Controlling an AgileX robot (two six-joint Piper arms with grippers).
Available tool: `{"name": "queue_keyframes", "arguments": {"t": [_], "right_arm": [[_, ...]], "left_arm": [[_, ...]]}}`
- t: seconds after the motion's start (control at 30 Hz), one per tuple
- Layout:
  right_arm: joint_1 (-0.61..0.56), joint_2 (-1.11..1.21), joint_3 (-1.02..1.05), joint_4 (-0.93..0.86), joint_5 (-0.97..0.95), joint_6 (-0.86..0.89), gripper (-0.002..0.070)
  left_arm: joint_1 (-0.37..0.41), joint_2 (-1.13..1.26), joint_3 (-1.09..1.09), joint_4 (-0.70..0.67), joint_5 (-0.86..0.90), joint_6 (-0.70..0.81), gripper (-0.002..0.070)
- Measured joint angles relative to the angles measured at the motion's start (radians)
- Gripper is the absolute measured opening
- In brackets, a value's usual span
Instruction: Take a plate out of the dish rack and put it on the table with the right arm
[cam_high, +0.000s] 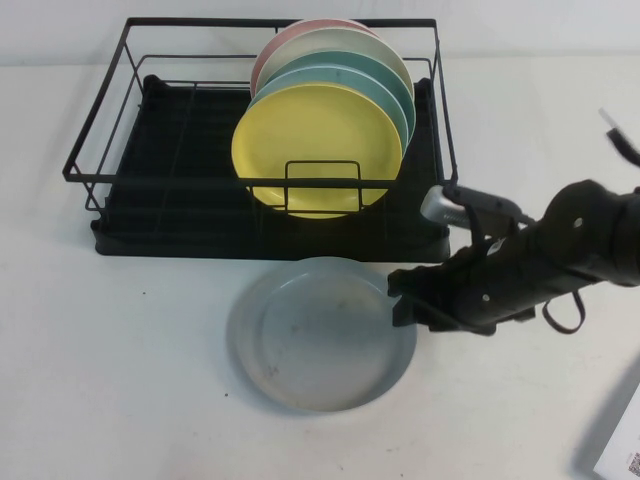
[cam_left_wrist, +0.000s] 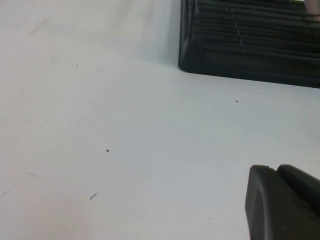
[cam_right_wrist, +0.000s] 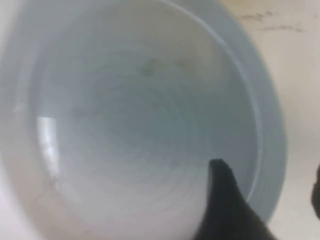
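The pale grey-blue plate (cam_high: 320, 335) lies flat on the white table (cam_high: 120, 380), just in front of the black dish rack (cam_high: 180, 215). My right arm (cam_high: 560, 250) reaches in from the right. My right gripper (cam_high: 400, 298) is at the plate's right rim. In the right wrist view the plate (cam_right_wrist: 140, 120) fills the picture. My right gripper (cam_right_wrist: 267, 170) is open, with one finger (cam_right_wrist: 222, 200) over the plate's inside and the other outside the rim. My left gripper (cam_left_wrist: 275, 169) is shut and empty, low over the bare table (cam_left_wrist: 125, 140) near the rack's corner (cam_left_wrist: 240, 50).
The rack holds several upright plates at its right end: a yellow one (cam_high: 315, 140) in front, teal, cream and pink ones behind. The rack's left half holds nothing. A white object with a label (cam_high: 625, 440) sits at the front right edge.
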Motion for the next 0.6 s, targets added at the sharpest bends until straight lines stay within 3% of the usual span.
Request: {"name": "queue_keyframes", "arguments": {"t": [0.1,0.2,0.27,0.6], "right_arm": [[0.004,-0.080,0.000,-0.027,0.035,0.000,0.0246],[0.004,-0.167,0.000,-0.072,0.088,0.000,0.0082],[0.004,-0.234,0.000,-0.108,0.130,0.000,0.0025],[0.004,-0.504,0.092,-0.205,0.339,0.002,-0.0017]], "left_arm": [[0.000,0.000,0.000,0.000,0.000,0.000,-0.0004],[0.000,0.000,0.000,0.000,0.000,0.000,-0.0004],[0.000,0.000,0.000,0.000,0.000,0.000,-0.0004],[0.000,0.000,0.000,0.000,0.000,0.000,-0.0004]]}}
